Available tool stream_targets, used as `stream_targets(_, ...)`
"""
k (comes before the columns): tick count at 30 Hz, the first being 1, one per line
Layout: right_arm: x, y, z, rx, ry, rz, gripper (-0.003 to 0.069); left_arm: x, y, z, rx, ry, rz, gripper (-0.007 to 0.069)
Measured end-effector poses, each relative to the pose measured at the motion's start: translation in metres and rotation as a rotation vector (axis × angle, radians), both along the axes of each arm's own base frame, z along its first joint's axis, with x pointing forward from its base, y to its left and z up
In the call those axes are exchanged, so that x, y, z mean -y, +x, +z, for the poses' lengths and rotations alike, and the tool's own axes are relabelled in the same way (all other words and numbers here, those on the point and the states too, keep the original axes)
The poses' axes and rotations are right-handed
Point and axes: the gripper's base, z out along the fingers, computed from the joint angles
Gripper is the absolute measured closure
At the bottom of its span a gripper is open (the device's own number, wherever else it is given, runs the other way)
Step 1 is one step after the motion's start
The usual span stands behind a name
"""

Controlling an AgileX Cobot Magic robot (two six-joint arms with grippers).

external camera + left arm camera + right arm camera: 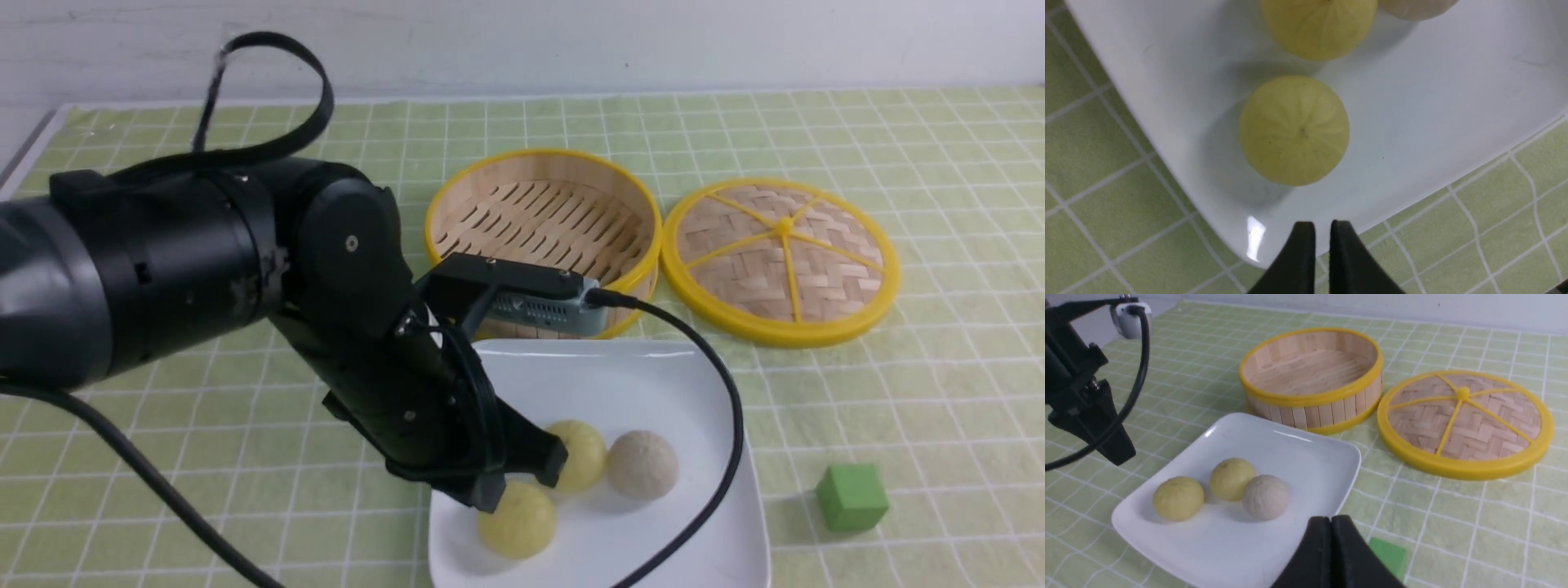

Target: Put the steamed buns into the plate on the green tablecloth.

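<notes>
Three steamed buns sit close together in the white plate. The right claw, fingers pressed together, hangs beside its edge.

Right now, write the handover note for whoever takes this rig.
Left pincer: shut, empty, over the plate's near left corner, beside the near yellow bun.
Right pincer: shut, empty, out of the front view, near the cube.
Things: far yellow bun and grey bun are also in the plate, which sits on the cloth. Steamer is empty, with the lid beside it.
Done: all three buns are plated.
Left: probably only to pull the arms clear.
</notes>
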Motion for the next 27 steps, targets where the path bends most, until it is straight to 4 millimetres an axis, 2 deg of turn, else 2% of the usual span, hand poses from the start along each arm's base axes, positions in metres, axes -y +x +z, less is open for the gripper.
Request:
stream_targets(4,-0.0027,-0.0020,-0.0014,0.000,-0.025,0.043,0.0673,0.0003,0.0006,0.0002,0.007,-0.003,0.001,0.0622)
stream_targets(10,-0.0062,-0.0039,-0.0025,0.024,-0.063,0.100,0.0671,0.0008,0.0017,0.0005,0.019,-0.010,0.004,0.0622)
stream_targets(27,-0.0065,-0.0037,-0.0013,0.038,-0.058,0.102,0.0659,0.0019,0.0062,0.0018,0.071,-0.024,0.007,0.0612)
